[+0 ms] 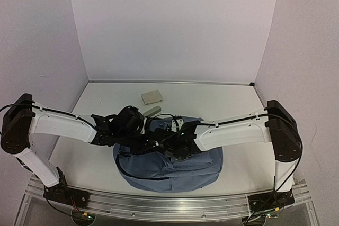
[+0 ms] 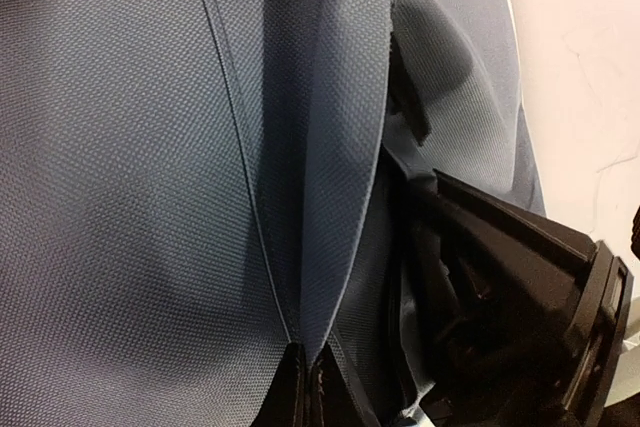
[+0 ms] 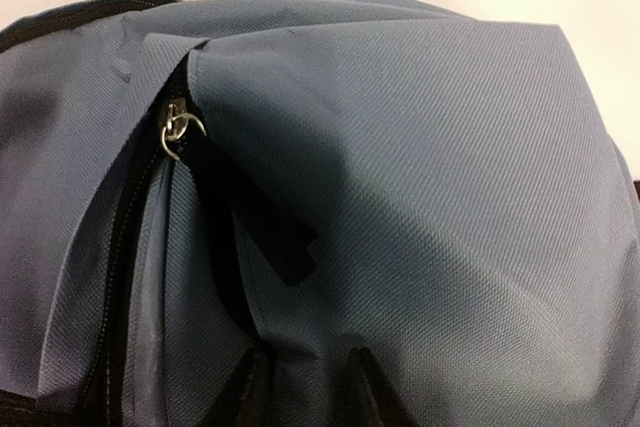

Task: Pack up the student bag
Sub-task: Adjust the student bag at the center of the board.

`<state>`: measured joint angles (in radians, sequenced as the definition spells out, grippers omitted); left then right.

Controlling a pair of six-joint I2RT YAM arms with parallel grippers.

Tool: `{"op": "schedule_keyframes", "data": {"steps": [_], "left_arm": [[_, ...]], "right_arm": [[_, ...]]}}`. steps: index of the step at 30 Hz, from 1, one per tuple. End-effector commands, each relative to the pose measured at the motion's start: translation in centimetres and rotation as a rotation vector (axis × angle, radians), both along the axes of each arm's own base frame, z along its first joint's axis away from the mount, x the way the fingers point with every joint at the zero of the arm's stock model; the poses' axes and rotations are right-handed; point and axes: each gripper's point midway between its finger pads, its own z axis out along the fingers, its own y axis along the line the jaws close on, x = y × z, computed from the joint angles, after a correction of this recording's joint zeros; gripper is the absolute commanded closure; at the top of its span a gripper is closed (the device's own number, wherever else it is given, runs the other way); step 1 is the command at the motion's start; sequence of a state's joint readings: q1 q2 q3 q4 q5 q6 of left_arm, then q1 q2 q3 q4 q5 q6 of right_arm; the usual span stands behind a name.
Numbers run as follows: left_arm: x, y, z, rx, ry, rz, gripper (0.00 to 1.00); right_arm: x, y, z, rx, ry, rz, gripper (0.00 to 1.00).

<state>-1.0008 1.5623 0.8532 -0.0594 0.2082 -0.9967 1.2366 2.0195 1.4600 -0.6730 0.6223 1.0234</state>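
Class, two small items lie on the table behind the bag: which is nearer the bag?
The long greyish item, right by the student bag at its far edge; the square beige item lies farther back, apart from it.

Grey-blue student bag (image 1: 175,175) (dark lining); white table (image 1: 233,104); beige square object (image 1: 152,97).

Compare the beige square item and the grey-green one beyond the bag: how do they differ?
The beige square item is flat and square; the grey-green item is long and narrow. The beige one lies apart from the student bag; the grey-green one sits right at its far edge. Both lie on the table, outside the bag.
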Motion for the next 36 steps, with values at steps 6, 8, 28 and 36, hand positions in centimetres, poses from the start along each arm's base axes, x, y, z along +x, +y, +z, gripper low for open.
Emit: {"op": "schedule_keyframes", "data": {"steps": [6,8,28,36], "left_arm": [[1.1,1.3,0.2,0.04,-0.022,0.09,1.0],[1.5,1.9,0.2,0.062,-0.035,0.122,1.0],[3.0,8.1,-0.3,0.1,-0.058,0.361,1.0],[2.9,5.1,1.4,0.045,-0.095,0.206,1.0]], "right_arm": [[1.5,-4.1,6.6,0.023,-0.112,-0.085,1.0],[1.6,-5.1,9.3,0.066,-0.163,-0.105,1.0],[1.4,-14.4,10.6,0.054,-0.21,-0.276,1.0],[1.5,-10.6,11.6,0.2,-0.166,-0.128,1.0]]}}
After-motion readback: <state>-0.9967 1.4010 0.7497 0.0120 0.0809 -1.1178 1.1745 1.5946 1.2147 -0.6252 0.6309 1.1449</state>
